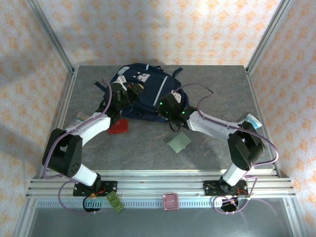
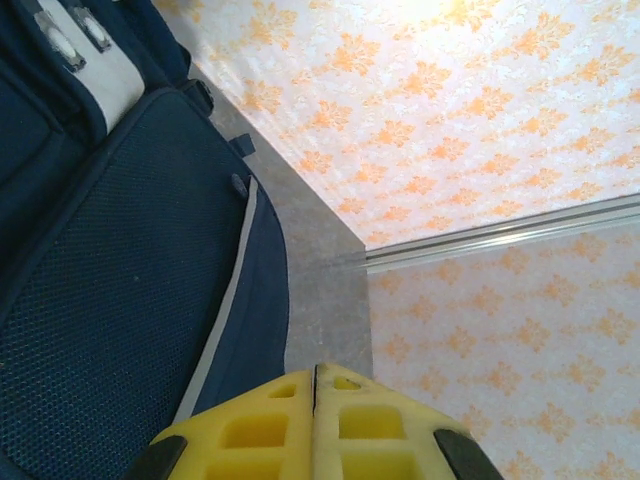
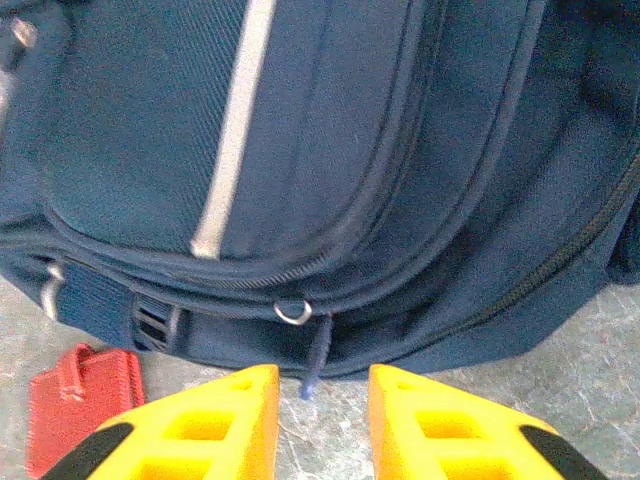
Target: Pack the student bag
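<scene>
The right fingers (image 3: pixel 245 410) stand parted, the student bag's (image 3: pixel 330 170) zipper pull (image 3: pixel 313 368) just ahead. The left fingers (image 2: pixel 270 432) are clenched, empty, beside the bag. Closing off-centre could miss that thin pull.

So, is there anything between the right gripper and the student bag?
Nothing visible. The right gripper faces the student bag across the table; only the bag's own zipper cord hangs before its open jaws. The red item lies aside.

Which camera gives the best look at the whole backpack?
Top external: the whole student bag lies on the table. Left wrist is close on its mesh panel; right wrist, close on its zippers.
</scene>
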### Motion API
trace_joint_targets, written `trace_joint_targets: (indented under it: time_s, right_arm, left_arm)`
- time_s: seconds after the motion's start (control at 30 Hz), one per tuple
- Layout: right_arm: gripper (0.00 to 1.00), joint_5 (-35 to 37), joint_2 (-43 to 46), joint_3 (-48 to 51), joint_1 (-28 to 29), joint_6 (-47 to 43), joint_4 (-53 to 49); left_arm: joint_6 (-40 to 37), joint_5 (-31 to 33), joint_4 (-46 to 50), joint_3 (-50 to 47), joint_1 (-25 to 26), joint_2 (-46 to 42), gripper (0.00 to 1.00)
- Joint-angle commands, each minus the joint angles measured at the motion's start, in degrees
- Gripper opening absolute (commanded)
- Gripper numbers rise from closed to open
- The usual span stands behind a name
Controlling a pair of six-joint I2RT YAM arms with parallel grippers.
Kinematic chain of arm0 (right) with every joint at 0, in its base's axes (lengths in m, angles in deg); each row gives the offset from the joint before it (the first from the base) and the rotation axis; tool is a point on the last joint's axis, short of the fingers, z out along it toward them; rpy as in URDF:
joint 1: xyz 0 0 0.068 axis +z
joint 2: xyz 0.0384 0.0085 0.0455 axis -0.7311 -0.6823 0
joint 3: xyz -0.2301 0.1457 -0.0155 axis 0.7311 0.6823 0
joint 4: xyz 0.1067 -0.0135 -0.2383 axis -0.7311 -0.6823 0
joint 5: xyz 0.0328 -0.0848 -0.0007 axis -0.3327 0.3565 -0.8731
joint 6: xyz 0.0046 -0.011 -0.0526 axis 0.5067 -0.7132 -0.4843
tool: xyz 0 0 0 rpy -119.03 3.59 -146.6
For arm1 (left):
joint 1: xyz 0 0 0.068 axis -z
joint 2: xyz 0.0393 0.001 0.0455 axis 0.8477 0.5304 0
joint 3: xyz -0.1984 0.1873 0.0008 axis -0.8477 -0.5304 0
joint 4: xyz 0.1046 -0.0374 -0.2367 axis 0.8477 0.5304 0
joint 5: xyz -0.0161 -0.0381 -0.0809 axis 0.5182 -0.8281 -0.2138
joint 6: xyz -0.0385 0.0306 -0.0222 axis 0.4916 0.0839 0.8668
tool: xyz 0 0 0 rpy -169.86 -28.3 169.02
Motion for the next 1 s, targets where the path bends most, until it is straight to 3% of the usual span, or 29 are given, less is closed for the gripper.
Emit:
trace_joint_targets:
  time_s: [0.0, 0.03, 0.13, 0.2, 0.33, 0.57, 0.63, 0.7, 0.77, 0.87, 0.97]
  right_arm:
    - [0.35, -0.8, -0.3, -1.1, -0.2, -1.0, 0.7]
    - [0.39, -1.5, -0.8, -1.1, -0.1, -1.0, 0.8]
    - [0.43, -2.5, -2.8, -1.5, 0.2, -1.1, 0.7]
    - [0.43, -2.7, -3.3, -1.3, 0.3, -0.9, 0.9]
    - [0.43, -2.4, -3.0, -1.0, 0.3, -0.8, 1.3]
    - [0.43, -3.2, -2.4, -0.2, 0.3, -0.4, 2.1]
    - [0.43, -3.4, -2.1, 0.5, 0.4, -0.3, 2.3]
    - [0.43, -3.9, -1.9, 1.0, 0.3, -0.2, 2.5]
    - [0.43, -4.4, -2.2, 1.3, 0.3, -0.2, 2.5]
    - [0.43, -5.1, -3.1, 1.2, 0.3, -0.2, 2.9]
    - [0.43, -5.4, -4.3, 0.5, 0.3, -0.4, 3.0]
  left_arm:
    - [-0.5, -1.1, -0.5, 0.8, -0.5, -1.7, 0.0]
    - [-0.7, -0.8, 0.2, 0.3, -0.5, -2.0, 0.01]
    - [-1.7, 1.3, 3.9, -2.0, -0.4, -3.2, 0.37]
    - [-2.2, 3.5, 7.9, -3.8, -0.3, -3.5, 0.52]
    - [-0.9, 5.9, 10.5, -7.6, -0.1, -2.1, 0.62]
    - [-0.9, 8.1, 2.0, -7.7, 0.1, 4.5, 0.68]
    - [-1.2, 8.3, 0.9, -5.8, 0.1, 6.6, 0.65]
    - [-1.7, 8.3, 1.3, -3.7, 0.1, 8.7, 0.53]
    - [-2.3, 7.9, 3.1, -1.2, 0.0, 10.6, 0.26]
    - [-3.0, 7.3, 4.8, 0.9, -0.2, 12.0, 0.0]
    - [-2.9, 6.2, 5.3, 1.3, -0.2, 11.3, 0.0]
